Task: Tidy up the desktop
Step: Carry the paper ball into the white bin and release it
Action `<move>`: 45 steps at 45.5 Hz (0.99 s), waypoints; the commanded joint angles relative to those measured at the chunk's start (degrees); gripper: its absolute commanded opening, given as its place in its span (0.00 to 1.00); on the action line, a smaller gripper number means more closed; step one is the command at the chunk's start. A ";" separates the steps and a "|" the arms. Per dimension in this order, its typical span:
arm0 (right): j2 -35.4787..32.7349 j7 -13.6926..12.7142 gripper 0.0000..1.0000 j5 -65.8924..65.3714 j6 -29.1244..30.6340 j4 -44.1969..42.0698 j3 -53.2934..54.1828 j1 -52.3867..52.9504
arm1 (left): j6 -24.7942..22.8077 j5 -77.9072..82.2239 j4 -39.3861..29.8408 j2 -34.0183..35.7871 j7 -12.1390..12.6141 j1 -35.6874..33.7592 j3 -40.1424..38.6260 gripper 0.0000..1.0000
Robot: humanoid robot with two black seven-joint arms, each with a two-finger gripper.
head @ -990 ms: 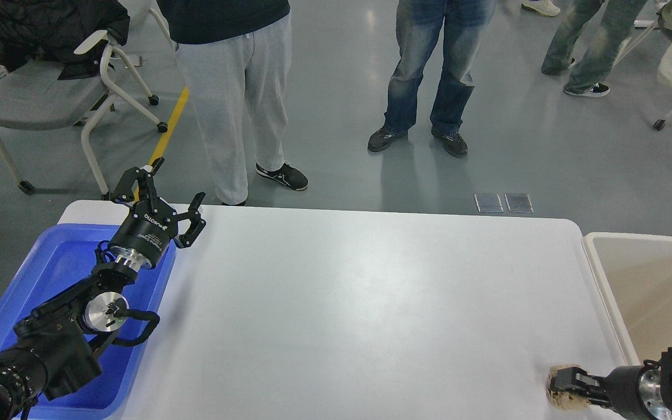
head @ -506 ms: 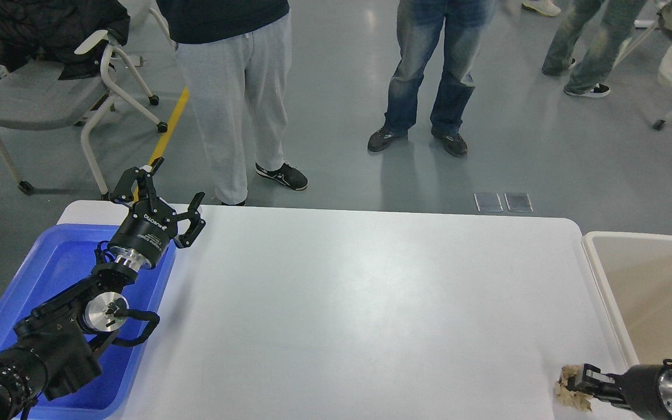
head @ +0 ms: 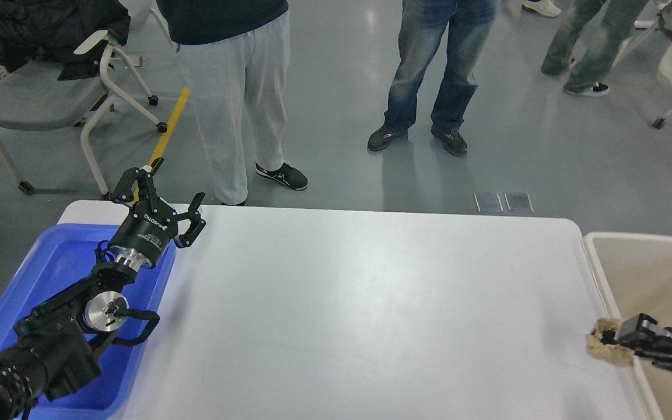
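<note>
Head view | right gripper (head: 609,338) clamps crumpled paper wad (head: 604,350) at beige bin (head: 607,291) rim, likely for dropping | left gripper (head: 170,198) spread, empty, over blue tray (head: 50,262) | desktop (head: 359,303) bare

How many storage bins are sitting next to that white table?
2. A blue tray sits at the table's left end, under the left gripper. A beige bin stands off its right end, partly cut off.

Single head view, high, angled down across the desktop (head: 359,291).
</note>
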 commanded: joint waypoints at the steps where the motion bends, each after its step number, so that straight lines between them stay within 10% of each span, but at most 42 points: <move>1: -10.61 0.11 0.00 4.67 10.48 2.54 3.69 6.90 | 0.02 0.05 0.00 0.00 0.00 0.00 0.00 1.00; 25: -14.84 -0.77 0.00 8.27 11.03 -13.00 6.24 14.20 | -0.07 0.05 0.00 0.00 0.00 0.00 -0.09 1.00; 45: 10.19 -4.55 0.00 34.54 -8.93 -43.67 -6.23 10.08 | 0.02 -0.04 0.00 0.00 0.00 0.00 0.00 1.00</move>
